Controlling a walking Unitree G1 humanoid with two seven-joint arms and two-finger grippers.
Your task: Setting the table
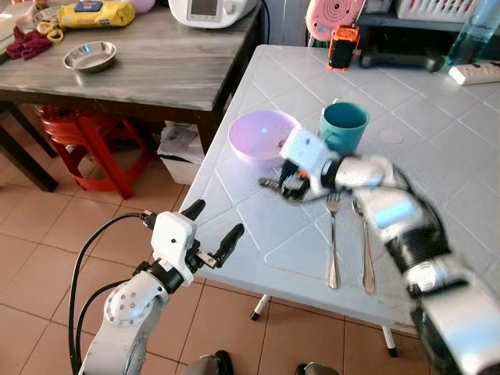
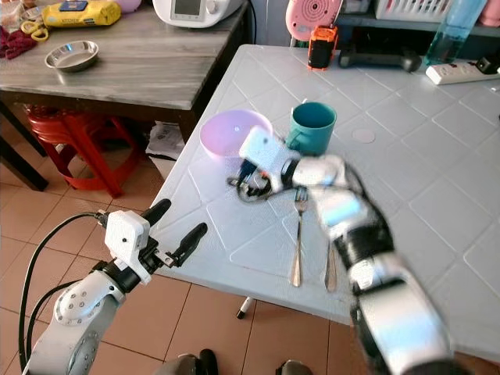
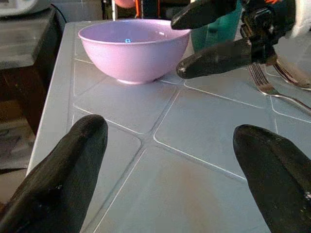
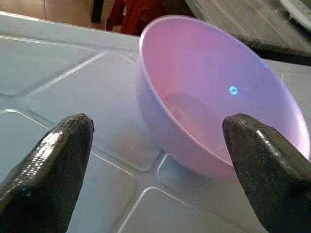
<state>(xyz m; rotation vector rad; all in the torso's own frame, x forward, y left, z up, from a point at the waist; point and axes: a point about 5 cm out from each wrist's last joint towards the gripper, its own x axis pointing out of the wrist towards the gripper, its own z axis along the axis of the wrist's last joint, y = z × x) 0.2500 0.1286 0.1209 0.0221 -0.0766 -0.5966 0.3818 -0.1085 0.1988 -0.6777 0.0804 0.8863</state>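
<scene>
White table [image 1: 437,148]: right gripper [image 1: 283,186] spread open, empty, just beside pink bowl [image 1: 262,134]. Left gripper [image 1: 212,226] open, empty, at table edge.

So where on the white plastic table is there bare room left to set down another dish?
Free: the white plastic table's stretch right of the teal mug, and the near-left corner before the open left gripper. Crowded: the open right gripper sits by the lilac plastic bowl, with the metal fork and spoon just right of it.
</scene>
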